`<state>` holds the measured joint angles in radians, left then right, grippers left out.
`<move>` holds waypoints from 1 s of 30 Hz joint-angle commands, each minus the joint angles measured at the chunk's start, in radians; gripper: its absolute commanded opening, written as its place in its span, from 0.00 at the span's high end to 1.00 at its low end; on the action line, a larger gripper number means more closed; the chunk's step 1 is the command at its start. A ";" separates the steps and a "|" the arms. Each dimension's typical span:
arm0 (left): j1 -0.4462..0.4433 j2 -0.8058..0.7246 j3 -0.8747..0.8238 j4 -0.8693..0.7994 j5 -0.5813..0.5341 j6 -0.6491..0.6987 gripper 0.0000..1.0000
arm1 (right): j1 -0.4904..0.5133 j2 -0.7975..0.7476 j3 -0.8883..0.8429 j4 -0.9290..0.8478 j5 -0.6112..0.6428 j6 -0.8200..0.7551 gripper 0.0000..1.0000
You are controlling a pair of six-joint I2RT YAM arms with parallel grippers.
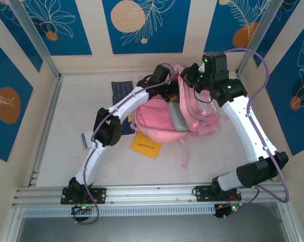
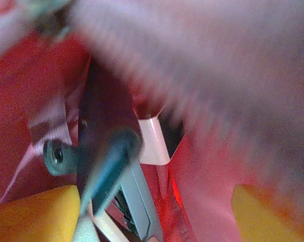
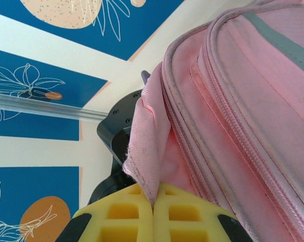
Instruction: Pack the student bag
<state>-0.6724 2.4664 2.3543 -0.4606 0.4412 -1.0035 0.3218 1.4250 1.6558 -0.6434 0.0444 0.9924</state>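
Top external, packing scene: pink bag [image 1: 159,121] lies at the centre of the table [image 1: 212,156], with both arms reaching to its far end.

Near to far: a yellow card [image 1: 146,146] at the bag's 7 o'clock, its far edge against the bag. A grey flat item [image 1: 86,139] at 9 o'clock, well apart, beside the left arm's elbow. A dark blue cloth [image 1: 120,91] at 10 o'clock, near the back wall. The left gripper [image 2: 147,219] is inside the bag's red-pink interior, its yellow fingers [image 2: 33,214] spread wide at 7 and 5 o'clock of its wrist view. Between them lies a bulky teal-and-dark item [image 2: 104,136], too blurred to identify. The right gripper [image 3: 153,209] is at the bag's 1 o'clock, pads pressed together, pinching a fold of the bag's opening edge just beside the zipper seam.
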 commanded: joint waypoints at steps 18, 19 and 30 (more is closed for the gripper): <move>0.045 -0.541 -0.541 -0.117 0.070 0.366 0.18 | -0.032 -0.009 -0.039 0.016 0.145 -0.209 1.00; 0.047 -0.574 -0.580 -0.132 0.055 0.381 0.19 | -0.029 0.003 -0.040 0.009 0.158 -0.221 1.00; 0.172 -0.880 -0.910 -0.192 -0.099 0.368 0.22 | 0.065 0.098 -0.058 -0.010 0.362 -0.368 1.00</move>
<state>-0.5358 1.6577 1.4799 -0.6147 0.4095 -0.6510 0.3733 1.4971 1.6020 -0.6247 0.2348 0.7044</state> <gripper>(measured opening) 0.789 0.051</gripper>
